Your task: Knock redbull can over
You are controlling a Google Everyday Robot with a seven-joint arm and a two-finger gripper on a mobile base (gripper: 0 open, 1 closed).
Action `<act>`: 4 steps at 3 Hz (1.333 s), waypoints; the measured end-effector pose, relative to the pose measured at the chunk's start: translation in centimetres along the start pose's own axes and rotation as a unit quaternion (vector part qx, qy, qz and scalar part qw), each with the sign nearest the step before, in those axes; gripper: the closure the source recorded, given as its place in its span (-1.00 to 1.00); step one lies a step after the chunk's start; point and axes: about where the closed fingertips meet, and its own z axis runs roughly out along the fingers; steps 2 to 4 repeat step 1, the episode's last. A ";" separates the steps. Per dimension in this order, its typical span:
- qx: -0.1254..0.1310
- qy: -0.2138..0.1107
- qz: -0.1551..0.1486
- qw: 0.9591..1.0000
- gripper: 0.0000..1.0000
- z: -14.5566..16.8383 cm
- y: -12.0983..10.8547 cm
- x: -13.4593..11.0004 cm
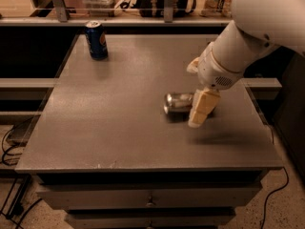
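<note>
The redbull can is lying flat on its side on the table, a bit right of the middle. One round silver end faces left, and the other end is hidden behind the gripper. It's mostly silver from this angle, and the light's too dim to make out the logo.

The gripper sits right at the can's right end, with a cream-coloured piece angled down and a little to the left, its tip low over the tabletop. It overlaps the can in this view, so it looks right up against it, but I can't say for sure it's touching. The gripper is spread wide apart.

The white arm comes in from the upper right and slopes down to the gripper, throwing a soft shadow on the table to the right of the can.

The other thing on top is a blue can standing upright near the far left corner, well apart from the redbull can.

Below the front edge there's a drawer with a small knob, and cables on the floor to the left.
</note>
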 end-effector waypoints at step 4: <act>-0.004 0.001 -0.001 1.000 -1.00 0.0 0.3 0.0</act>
